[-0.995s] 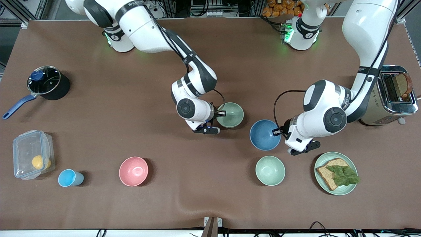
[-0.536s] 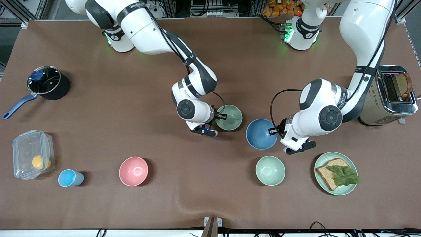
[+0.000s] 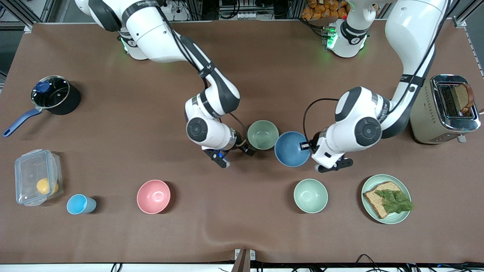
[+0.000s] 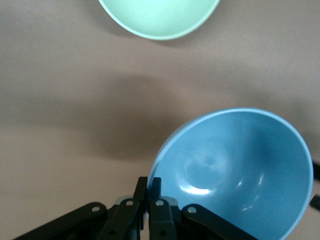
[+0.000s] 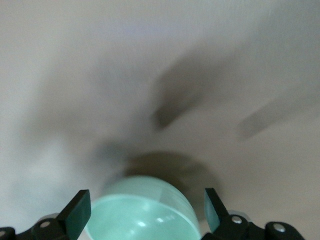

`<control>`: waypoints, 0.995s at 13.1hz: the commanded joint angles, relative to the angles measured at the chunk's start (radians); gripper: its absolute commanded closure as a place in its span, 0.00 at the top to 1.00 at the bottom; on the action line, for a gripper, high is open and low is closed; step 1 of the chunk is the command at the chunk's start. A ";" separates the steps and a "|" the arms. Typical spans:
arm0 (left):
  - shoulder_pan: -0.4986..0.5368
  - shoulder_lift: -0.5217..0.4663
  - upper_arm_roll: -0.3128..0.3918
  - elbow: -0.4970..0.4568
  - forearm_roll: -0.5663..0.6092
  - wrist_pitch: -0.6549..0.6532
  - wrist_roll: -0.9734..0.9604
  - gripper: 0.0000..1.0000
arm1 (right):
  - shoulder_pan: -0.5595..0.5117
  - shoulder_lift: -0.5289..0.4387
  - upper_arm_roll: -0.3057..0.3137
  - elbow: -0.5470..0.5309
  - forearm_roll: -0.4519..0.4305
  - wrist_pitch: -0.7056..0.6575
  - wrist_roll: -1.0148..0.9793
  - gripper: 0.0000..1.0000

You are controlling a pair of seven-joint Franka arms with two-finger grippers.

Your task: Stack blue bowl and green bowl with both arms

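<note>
The sage green bowl sits on the table near the middle. My right gripper is open beside it, toward the right arm's end. In the right wrist view its fingers stand wide on either side of the green bowl without touching it. My left gripper is shut on the rim of the blue bowl and holds it well above the table, near the green bowl. In the left wrist view the fingers pinch the blue bowl's rim.
A mint bowl and a plate with bread and lettuce lie nearer the camera, below the left hand. A pink bowl, light-blue cup, plastic box and pot lie toward the right arm's end. A toaster stands at the left arm's end.
My left gripper has carried the blue bowl toward the green bowl, but the rims are still apart. My right gripper has let go of the green bowl and drawn back from it.
</note>
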 commanded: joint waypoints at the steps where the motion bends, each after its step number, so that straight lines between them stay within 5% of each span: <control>1: -0.024 -0.006 -0.006 -0.012 -0.025 -0.004 -0.010 0.00 | -0.017 -0.007 0.006 -0.027 0.020 0.041 0.092 1.00; 9: -0.129 0.001 -0.006 -0.094 -0.015 0.146 -0.140 0.00 | 0.001 0.016 0.010 -0.077 0.124 0.060 0.279 1.00; 13: -0.154 0.003 -0.002 -0.119 -0.010 0.151 -0.140 0.00 | 0.047 0.012 0.010 -0.126 0.124 0.176 0.405 1.00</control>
